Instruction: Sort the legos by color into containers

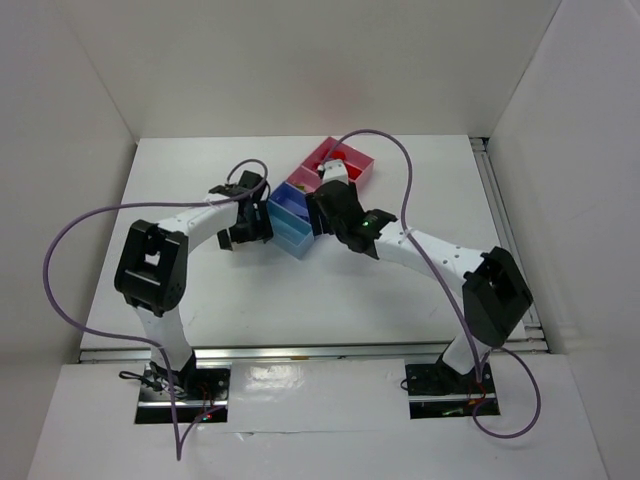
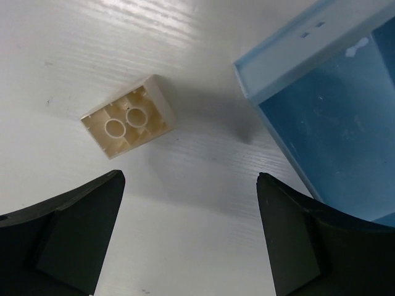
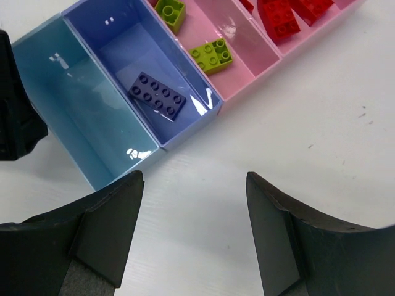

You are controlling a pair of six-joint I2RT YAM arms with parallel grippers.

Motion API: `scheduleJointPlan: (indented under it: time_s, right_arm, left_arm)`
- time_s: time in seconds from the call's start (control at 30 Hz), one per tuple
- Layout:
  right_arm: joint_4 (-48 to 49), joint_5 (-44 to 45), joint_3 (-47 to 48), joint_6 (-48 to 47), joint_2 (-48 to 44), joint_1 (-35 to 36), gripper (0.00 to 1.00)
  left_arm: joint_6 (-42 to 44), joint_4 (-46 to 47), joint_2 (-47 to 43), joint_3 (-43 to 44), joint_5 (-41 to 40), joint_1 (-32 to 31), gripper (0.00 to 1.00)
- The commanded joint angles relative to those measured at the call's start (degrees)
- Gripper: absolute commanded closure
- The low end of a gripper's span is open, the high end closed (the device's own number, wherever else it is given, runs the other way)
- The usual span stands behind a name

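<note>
Two open, empty grippers: my left gripper [image 2: 190, 185] hangs over an upturned tan plastic lego brick [image 2: 129, 120] on the white tabletop [image 2: 92, 37], beside the light-blue plastic tray [image 2: 290, 43]; my right gripper [image 3: 194, 185] hangs by the same tray.

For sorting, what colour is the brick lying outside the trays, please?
Tan brick; left wrist view.

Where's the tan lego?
Left wrist view: tan lego lies upside down on the table, beside the light blue tray, ahead of the left end effector.

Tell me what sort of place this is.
Probably a lab robot test cell: white walls box in a table, two arms bolted at its edge, toy bricks sorted in trays.
</note>
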Motion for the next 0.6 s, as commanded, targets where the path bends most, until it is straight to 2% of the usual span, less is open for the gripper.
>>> scheduleJointPlan:
  time_s: [0.0,0.07,0.2,0.57]
  right_arm:
    - [0.00,1.12,-0.52,1.47,-4.37,-1.44,0.26]
    - [0.00,0.41,-0.52,1.47,-4.90,-2.15,0.26]
    - [0.00,-0.82,-1.66,1.47,-5.43,-2.76,0.26]
    - [0.00,-1.96,-1.66,1.47,-5.43,-2.76,0.26]
  left_arm:
    - [2.73,-1.03,2.19,4.46,-4.06,-1.32,0.00]
    - [4.32,-3.39,2.80,5.69,-9.23,-1.32,0.00]
    - [4.59,-5.16,3.34,5.70,-11.64,0.25,0.00]
    - [-2.52,-2.18,2.11,2.27,1.10,5.97,0.00]
